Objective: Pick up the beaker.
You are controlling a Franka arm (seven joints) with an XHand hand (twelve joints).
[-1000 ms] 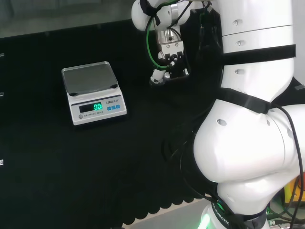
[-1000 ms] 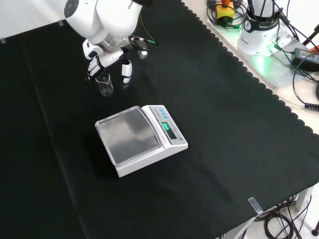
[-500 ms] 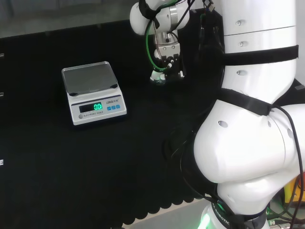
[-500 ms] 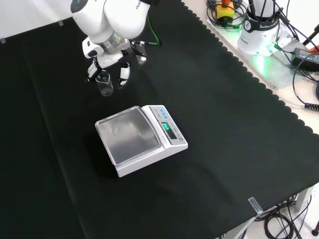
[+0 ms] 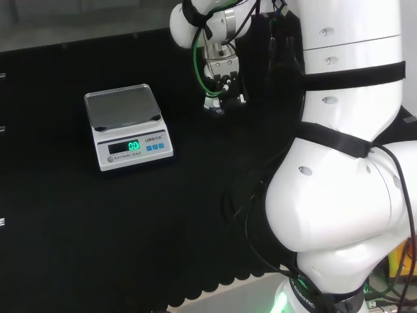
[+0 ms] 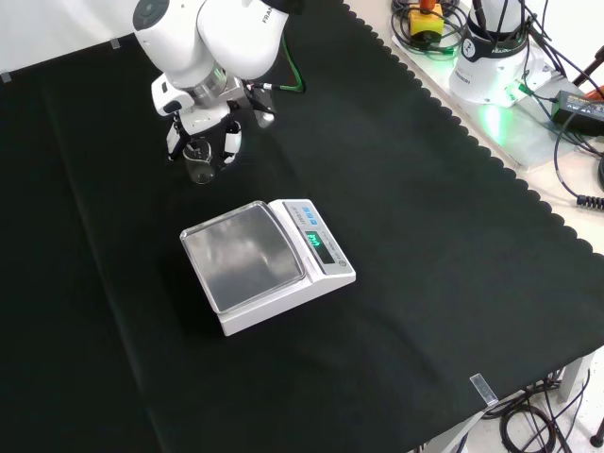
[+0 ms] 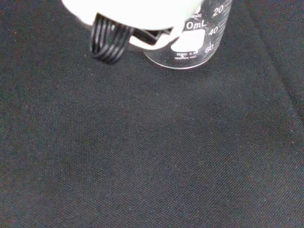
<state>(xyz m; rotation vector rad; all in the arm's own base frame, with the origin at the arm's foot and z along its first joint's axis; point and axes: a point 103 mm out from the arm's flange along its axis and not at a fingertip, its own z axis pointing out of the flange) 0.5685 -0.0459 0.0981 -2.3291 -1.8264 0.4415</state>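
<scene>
One beaker (image 6: 198, 162) beyond the scale (image 6: 267, 264), and my hand (image 6: 200, 130) has slid across to it since a second ago, fingers straddling, not yet clasping, so closing comes next.

The bench is seen in the head view from behind and above the arm's base, the scale (image 5: 128, 125) lying left of the white links. In the front view the same scale (image 6: 267, 263) is looked down on from the opposite side. The cloth beside the beaker (image 7: 192, 40) is shown close up in the wrist view.
</scene>
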